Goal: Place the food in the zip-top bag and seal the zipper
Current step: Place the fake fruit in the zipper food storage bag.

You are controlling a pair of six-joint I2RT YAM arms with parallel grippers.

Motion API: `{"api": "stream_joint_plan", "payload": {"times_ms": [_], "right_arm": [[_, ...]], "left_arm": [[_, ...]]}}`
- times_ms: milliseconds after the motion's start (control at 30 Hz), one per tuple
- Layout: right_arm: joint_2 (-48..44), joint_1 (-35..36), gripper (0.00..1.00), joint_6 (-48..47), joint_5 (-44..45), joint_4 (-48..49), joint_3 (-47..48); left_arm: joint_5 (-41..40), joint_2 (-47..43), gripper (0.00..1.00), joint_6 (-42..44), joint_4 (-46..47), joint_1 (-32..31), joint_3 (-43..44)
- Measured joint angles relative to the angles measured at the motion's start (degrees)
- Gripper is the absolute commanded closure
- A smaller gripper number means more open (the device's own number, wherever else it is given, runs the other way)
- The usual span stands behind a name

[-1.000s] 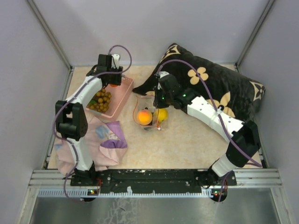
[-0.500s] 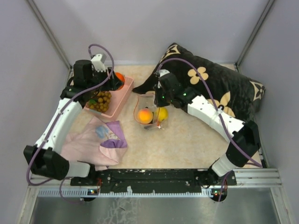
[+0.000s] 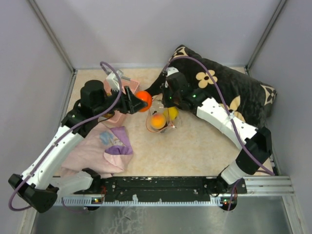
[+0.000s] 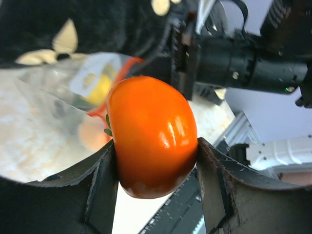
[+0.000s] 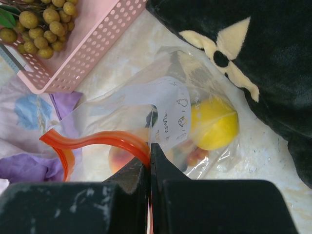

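The left pincer (image 4: 156,168) was clamped on the orange persimmon (image 4: 151,126), just beside the mouth of the zip-top bag (image 5: 168,105). The right pincer (image 5: 149,163) was shut on the bag's zipper (image 5: 97,140), holding that edge up. A yellow fruit (image 5: 213,123) and an orange fruit (image 3: 157,121) lay inside the bag on the surface (image 3: 195,146). Olive grapes (image 5: 44,24) sat in the pink basket (image 5: 92,53).

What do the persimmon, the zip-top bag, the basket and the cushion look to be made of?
The persimmon: probably hard glossy plastic; sharp highlights on smooth orange skin.
The zip-top bag: thin clear plastic film; creased, with fruit showing through.
The basket: pink moulded plastic, fairly matte; regular rows of holes.
The cushion: black plush fabric; fuzzy nap, cream flower patches.
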Motion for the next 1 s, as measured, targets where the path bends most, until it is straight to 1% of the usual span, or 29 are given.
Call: {"api": "stream_joint_plan", "payload": {"times_ms": [100, 233, 433, 533, 633, 700, 1000], "right_arm": [[0.00, 0.17, 1.00, 0.20, 0.07, 0.02, 0.00], [0.00, 0.35, 1.00, 0.81, -0.24, 0.02, 0.02], [0.00, 0.79, 1.00, 0.98, -0.17, -0.04, 0.26], [0.00, 0.59, 1.00, 1.14, -0.24, -0.02, 0.26], [0.00, 0.92, 1.00, 1.25, -0.74, 0.00, 0.28], [0.00, 0.94, 1.00, 1.49, -0.98, 0.00, 0.28], [0.00, 1.05, 1.00, 2.97, -2.60, 0.13, 0.24]], "left_arm": [[-1.75, -0.28, 0.53, -2.64, 2.03, -4.52, -2.10], [-4.39, -0.28, 0.51, -5.46, 3.80, -9.05, -5.64], [-11.50, 2.64, 0.49, -5.35, 6.10, -14.56, -6.38], [-15.63, 4.90, 0.49, -5.20, 6.88, -15.56, -6.49], [-20.20, 7.28, 0.46, -5.77, 7.43, -15.93, -6.60], [-22.77, 8.48, 0.45, -6.58, 7.41, -16.26, -6.71], [-32.48, 10.03, 0.41, -8.61, 7.67, -16.72, -7.82]]}}
